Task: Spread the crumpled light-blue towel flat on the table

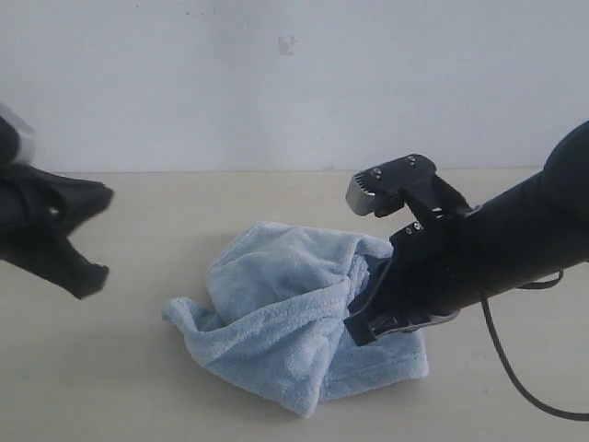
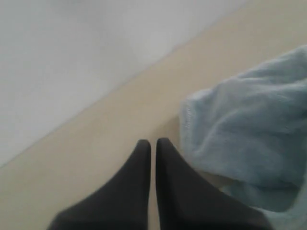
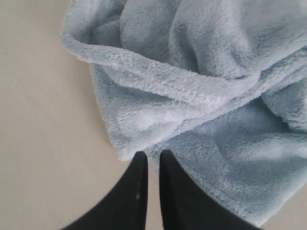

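The light-blue towel lies crumpled in a heap in the middle of the cream table, with folds piled up and one corner trailing left. My right gripper is raised over the towel's right side. It is shut, its tips above a folded edge of the towel with only a thin strip of table between them. My left gripper is shut too, holding nothing. It hangs over bare table left of the towel, apart from it. No care tags show.
A pale grey-white wall rises behind the table's far edge. The right arm reaches in from the right over the towel's right part, and its black cable loops down to the table. The left arm is at the left edge.
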